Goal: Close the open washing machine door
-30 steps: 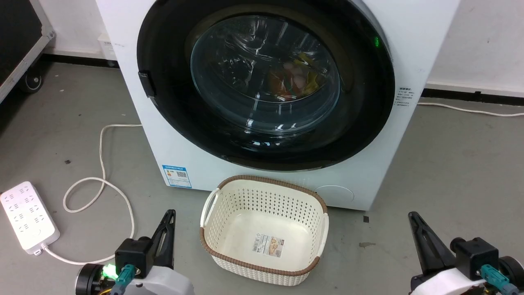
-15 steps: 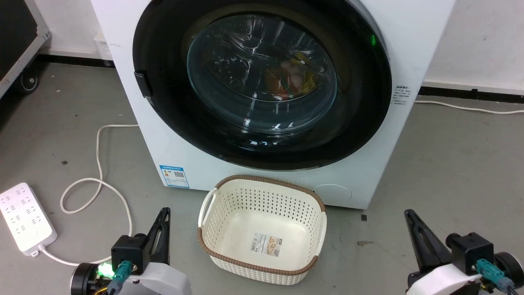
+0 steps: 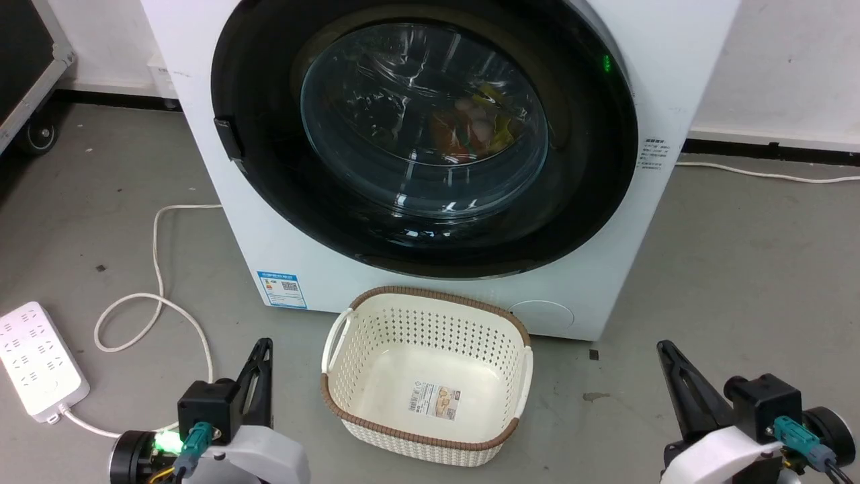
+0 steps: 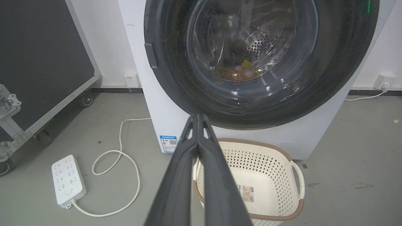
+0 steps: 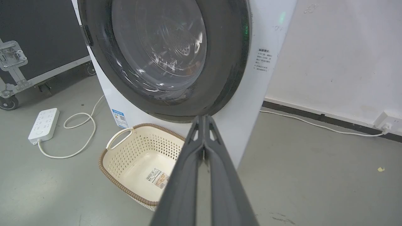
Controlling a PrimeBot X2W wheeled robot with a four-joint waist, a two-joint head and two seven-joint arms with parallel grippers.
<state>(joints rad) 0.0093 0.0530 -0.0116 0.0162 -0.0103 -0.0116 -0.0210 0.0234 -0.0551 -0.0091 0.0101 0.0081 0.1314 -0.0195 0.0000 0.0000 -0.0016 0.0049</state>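
Head view: round black-rimmed glass washing machine door (image 3: 423,128) lies flat against the white front-loading washing machine (image 3: 672,74), behind a cream perforated plastic basket (image 3: 373,349) on grey floor (image 3: 739,269). Left gripper (image 3: 263,348) and right gripper (image 3: 666,349) sit low, fingers pressed together, holding nothing.

The washing machine door (image 3: 423,134) lies flush on the white washing machine (image 3: 678,54) at twelve o'clock. A cream laundry basket (image 3: 376,349) sits at six, a power strip (image 3: 37,359) at eight. Left gripper (image 3: 263,346) at seven, right gripper (image 3: 664,348) at five, jaws together.
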